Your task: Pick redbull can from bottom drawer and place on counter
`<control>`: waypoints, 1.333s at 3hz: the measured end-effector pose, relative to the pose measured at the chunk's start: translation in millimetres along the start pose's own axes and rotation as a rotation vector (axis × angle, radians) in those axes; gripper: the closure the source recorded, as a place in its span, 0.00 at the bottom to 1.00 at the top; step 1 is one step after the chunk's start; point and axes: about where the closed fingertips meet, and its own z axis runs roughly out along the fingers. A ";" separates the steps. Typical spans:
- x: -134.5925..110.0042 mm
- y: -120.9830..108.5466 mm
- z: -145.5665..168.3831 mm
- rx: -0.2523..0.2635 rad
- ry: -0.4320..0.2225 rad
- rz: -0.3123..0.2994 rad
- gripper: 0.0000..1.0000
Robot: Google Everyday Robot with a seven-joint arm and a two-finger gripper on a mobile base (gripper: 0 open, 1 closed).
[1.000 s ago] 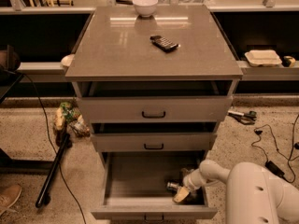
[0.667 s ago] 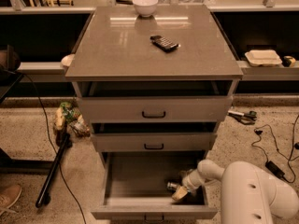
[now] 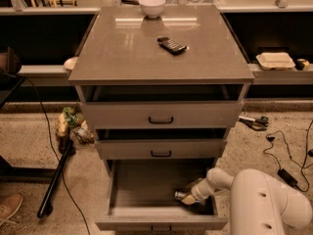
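Note:
The bottom drawer (image 3: 142,185) is pulled open at the foot of the grey cabinet. The redbull can (image 3: 180,196) lies on the drawer floor at the front right, only its shiny end showing. My gripper (image 3: 191,196) reaches down into the drawer from the right on my white arm (image 3: 266,204) and sits right at the can. The counter (image 3: 132,48) is the glossy grey-brown top of the cabinet, well above the gripper.
A white bowl (image 3: 152,5) and a black keypad handset (image 3: 172,45) lie on the counter. The two upper drawers (image 3: 161,119) stand slightly open above the bottom drawer. Cables, tools (image 3: 254,122) and a black pole (image 3: 56,177) lie on the floor around the cabinet.
My arm has shifted slightly left and deeper into the drawer, bringing the gripper closer onto the can. The can has not visibly moved.

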 end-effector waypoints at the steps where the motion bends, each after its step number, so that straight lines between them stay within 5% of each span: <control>1: 5.8 8.7 4.6 -0.019 0.016 -0.001 0.88; 2: 8.0 17.5 5.1 -0.035 0.020 -0.007 1.00; 4: 3.0 29.4 -0.8 -0.056 0.008 -0.027 1.00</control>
